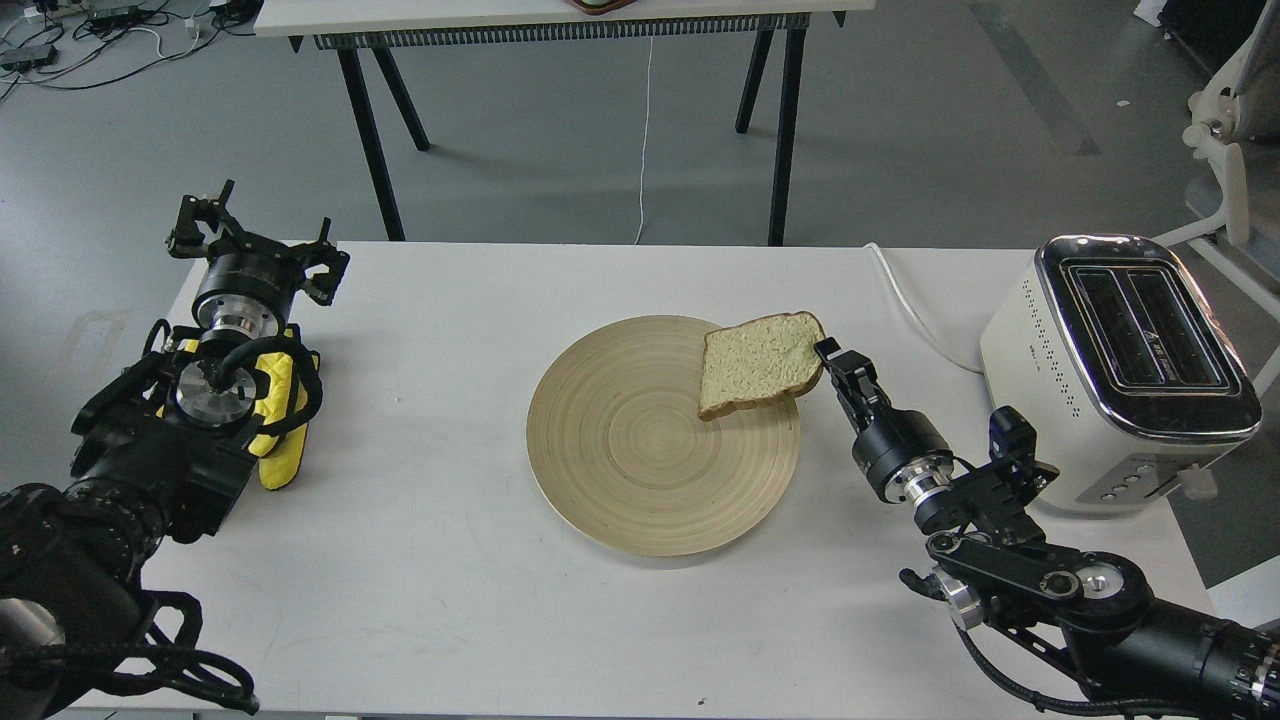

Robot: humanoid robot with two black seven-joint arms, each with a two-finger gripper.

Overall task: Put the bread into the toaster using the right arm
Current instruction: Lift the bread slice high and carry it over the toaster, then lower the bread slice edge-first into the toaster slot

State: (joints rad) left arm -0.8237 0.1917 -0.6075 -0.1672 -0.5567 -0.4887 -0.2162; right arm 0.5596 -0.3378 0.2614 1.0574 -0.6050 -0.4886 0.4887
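The bread (759, 363) is a pale tan slice with a brown crust. My right gripper (826, 358) is shut on its right edge and holds it lifted and tilted above the right side of the round wooden plate (640, 470). The cream-white toaster (1115, 375) with a chrome top and two open slots stands at the table's right edge, to the right of the gripper. My left gripper (255, 240) is at the far left of the table, open and empty, far from the bread.
A yellow piece (280, 420) sits on my left arm. The toaster's white cord (910, 305) runs across the table behind my right gripper. A second table (560, 20) stands beyond on the grey floor. White equipment (1225, 150) stands at the far right.
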